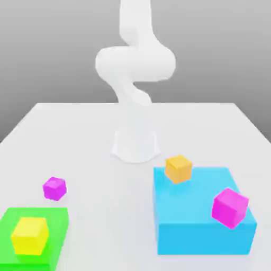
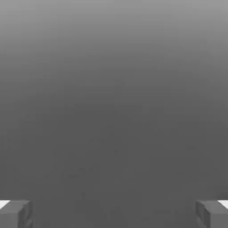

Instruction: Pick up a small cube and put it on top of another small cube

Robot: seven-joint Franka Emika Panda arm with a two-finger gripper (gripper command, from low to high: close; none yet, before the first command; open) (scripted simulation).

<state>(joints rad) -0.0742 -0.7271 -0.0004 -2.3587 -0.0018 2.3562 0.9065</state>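
My pincer (image 2: 114,214) stands wide open in the hand view, one finger at four o'clock and one at eight o'clock on my own dial, with nothing between them. My arm (image 1: 135,63) rises from its base (image 1: 135,145) on the pale bench (image 1: 114,211).

I read the exterior view as a clock face, twelve at its far edge. The orange cube (image 1: 179,169) sits at four o'clock, near the far edge of the blue block (image 1: 196,204), toward that block's corner on the exterior view's left. The larger-looking magenta cube (image 1: 230,208) is also at about four o'clock, farther out, at the near part of the blue block; it looks tipped, and I cannot tell how it touches the block. At eight o'clock the purple cube (image 1: 54,189) lies directly on the bench. Farther out, between seven and eight, the yellow cube (image 1: 30,236) rests on the green slab (image 1: 59,225).

I can read no brand, label or lettering on any of them. Which two cubes are meant I cannot tell. Each is about as long as it is wide, so none has a long axis to give. The orange and purple ones are turned, each with a vertical edge toward the near side; the yellow one shows a broad face there, slightly skewed. No cube sits on another.
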